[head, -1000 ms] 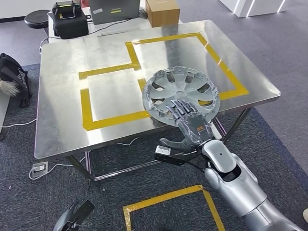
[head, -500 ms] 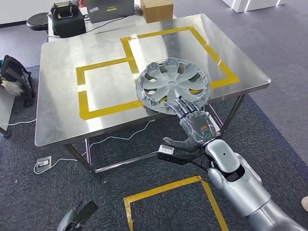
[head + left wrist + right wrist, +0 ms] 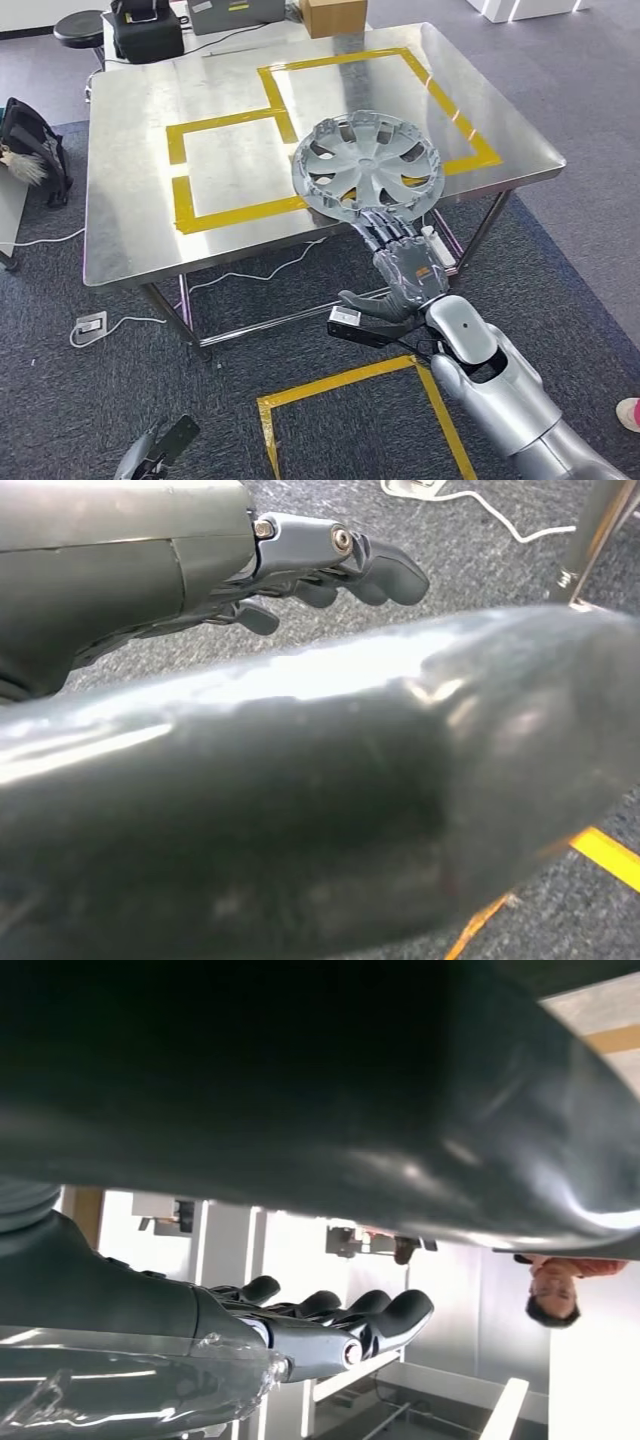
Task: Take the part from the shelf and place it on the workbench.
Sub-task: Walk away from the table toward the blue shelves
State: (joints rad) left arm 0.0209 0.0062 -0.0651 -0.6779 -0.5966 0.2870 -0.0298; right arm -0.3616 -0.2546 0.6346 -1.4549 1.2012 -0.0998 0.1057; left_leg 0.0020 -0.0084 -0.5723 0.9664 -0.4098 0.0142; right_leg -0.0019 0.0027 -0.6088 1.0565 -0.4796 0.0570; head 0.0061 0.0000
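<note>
While the steel table spreads ahead, the wheel cover rests roughly flat on it at the near right edge, partly over the right-hand yellow tape square. It lies directly beyond the right hand, which has let go, its open fingers at the near rim. The left hand, low at near left, holds nothing, fingers loosely extended.

**Surfaces and finishes**

The round grey plastic wheel cover looks matt with a slight sheen. Beyond the robot hand, itself grey plastic and dark metal, the brushed-steel table gleams, smooth and reflective, with glossy yellow tape stuck to it. Below lies rough, matt grey carpet floor.
</note>
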